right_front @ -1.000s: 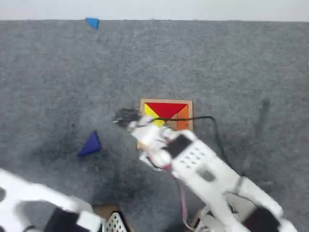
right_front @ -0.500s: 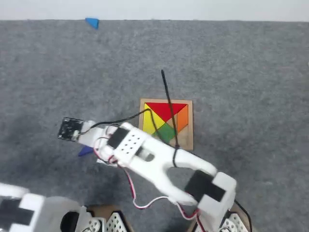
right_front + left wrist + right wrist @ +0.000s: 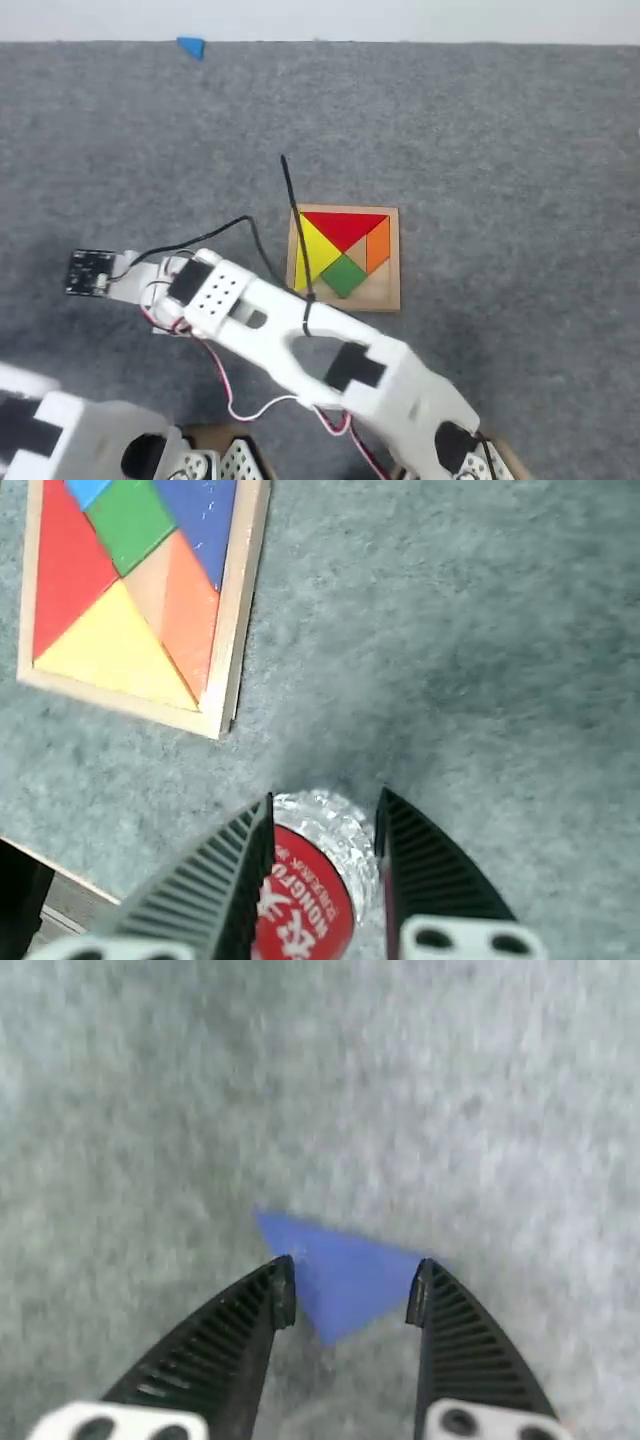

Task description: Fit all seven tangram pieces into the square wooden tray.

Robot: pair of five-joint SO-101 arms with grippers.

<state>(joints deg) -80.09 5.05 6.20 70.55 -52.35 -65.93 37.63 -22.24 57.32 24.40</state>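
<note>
Blue triangle [image 3: 335,1255] inside right gripper [image 3: 352,1285] (jaws apart)

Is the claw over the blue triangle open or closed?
Open. The fingers of the right claw stand apart, one on each side of the blue triangle.

The worktop [image 3: 520,130] is covered all over in a grey, felt-like cloth [image 3: 450,1080]. Its nap is fine and faintly mottled, paler in some patches and darker in others. Along the far edge the grey ends in a straight line. Beyond it runs a plain, pale strip [image 3: 400,20]; whether this is a wall or another surface cannot be told. At the near edge a bit of brown board [image 3: 208,432] shows past the cloth. The light is soft and even, leaving only faint, blurred shadows on the grey.
</note>
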